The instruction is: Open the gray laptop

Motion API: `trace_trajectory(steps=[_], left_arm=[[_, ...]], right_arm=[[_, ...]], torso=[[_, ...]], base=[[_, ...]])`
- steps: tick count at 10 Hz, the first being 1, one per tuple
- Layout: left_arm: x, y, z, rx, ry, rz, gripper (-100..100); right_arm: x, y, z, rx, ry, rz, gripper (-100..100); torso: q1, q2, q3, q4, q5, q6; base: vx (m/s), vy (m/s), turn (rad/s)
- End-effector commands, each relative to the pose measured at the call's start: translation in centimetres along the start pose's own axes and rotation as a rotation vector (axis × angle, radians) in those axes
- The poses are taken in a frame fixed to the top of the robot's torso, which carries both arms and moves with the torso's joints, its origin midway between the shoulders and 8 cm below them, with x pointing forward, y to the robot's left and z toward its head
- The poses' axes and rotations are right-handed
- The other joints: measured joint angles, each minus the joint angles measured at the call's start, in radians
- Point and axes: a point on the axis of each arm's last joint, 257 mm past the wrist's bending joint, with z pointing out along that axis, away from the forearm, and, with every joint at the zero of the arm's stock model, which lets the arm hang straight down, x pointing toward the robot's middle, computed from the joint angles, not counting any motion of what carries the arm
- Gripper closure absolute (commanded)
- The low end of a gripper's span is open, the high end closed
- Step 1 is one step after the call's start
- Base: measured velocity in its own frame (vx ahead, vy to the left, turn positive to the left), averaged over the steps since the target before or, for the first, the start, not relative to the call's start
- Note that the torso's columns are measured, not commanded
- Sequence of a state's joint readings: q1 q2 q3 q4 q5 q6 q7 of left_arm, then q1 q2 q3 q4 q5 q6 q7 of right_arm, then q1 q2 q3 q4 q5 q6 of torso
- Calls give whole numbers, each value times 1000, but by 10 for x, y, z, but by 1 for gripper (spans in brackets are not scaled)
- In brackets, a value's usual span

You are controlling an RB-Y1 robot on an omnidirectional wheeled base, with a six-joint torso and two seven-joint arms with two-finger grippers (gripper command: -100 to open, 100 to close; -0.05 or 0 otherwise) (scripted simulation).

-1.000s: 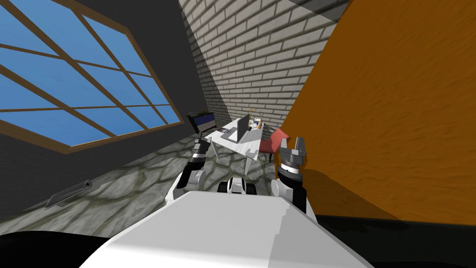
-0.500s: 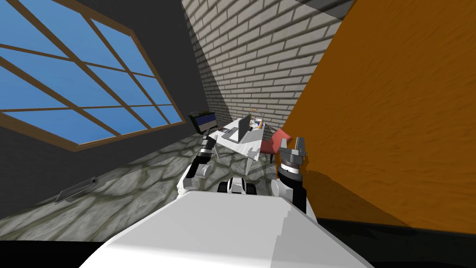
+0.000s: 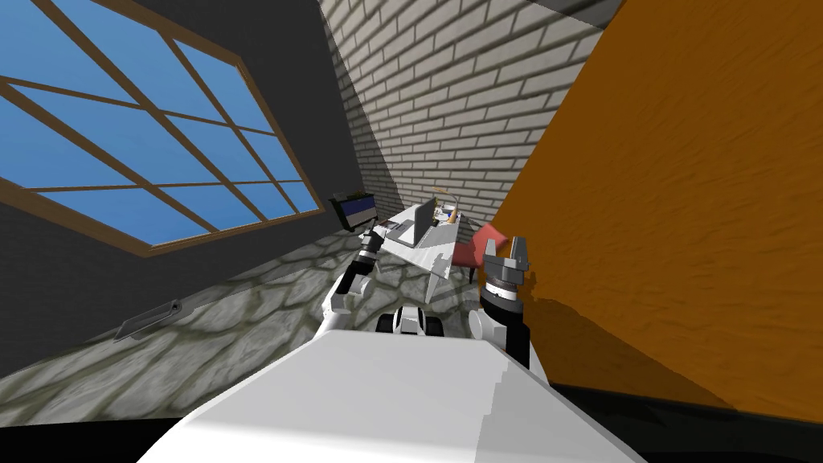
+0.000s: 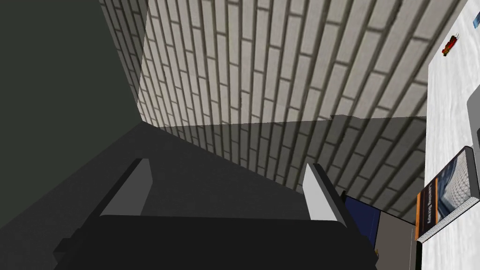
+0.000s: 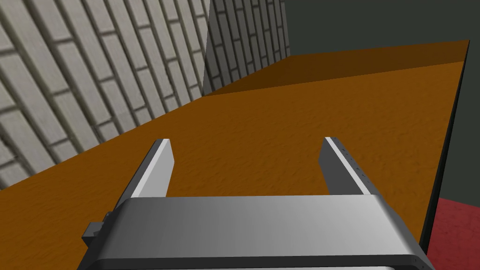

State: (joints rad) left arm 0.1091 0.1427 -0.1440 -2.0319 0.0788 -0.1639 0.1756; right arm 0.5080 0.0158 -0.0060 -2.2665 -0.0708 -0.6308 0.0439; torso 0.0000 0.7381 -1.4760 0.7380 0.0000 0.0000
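white table [image 3: 428, 251] centre frame | gray laptop [image 3: 418, 225] on it, lid apparently part-raised | left gripper [image 4: 227, 165] released, beside the table's near corner — you steer its blades toward the lid's free edge | right gripper [image 3: 505, 243] released, idle

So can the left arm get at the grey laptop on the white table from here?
Probably yes. The left gripper, fingers open, is at the white table's near edge, and the grey laptop sits just beyond with nothing visibly between them; an orange-spined book lies off to one side.
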Motion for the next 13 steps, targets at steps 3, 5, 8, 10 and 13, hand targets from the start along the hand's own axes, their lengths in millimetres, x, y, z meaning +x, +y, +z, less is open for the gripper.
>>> trace_trajectory(steps=[3,5,8,10,13], left_arm=[[40,16,32,-34,82,-38,-100],[58,22,44,-50,117,-49,-100],[91,41,60,-104,179,-63,-100],[110,46,71,-124,216,-63,-100],[133,46,86,-132,261,-58,-100]], right_arm=[[0,0,0,0,0,0,0],[0,0,0,0,0,0,0],[0,0,0,0,0,0,0],[0,0,0,0,0,0,0],[0,0,0,0,0,0,0]], torso=[[0,0,0,0,0,0],[0,0,0,0,0,0],[0,0,0,0,0,0],[0,0,0,0,0,0],[0,0,0,0,0,0]], base=[[4,8,50],[6,7,40],[4,6,45],[4,7,40],[5,6,34]])
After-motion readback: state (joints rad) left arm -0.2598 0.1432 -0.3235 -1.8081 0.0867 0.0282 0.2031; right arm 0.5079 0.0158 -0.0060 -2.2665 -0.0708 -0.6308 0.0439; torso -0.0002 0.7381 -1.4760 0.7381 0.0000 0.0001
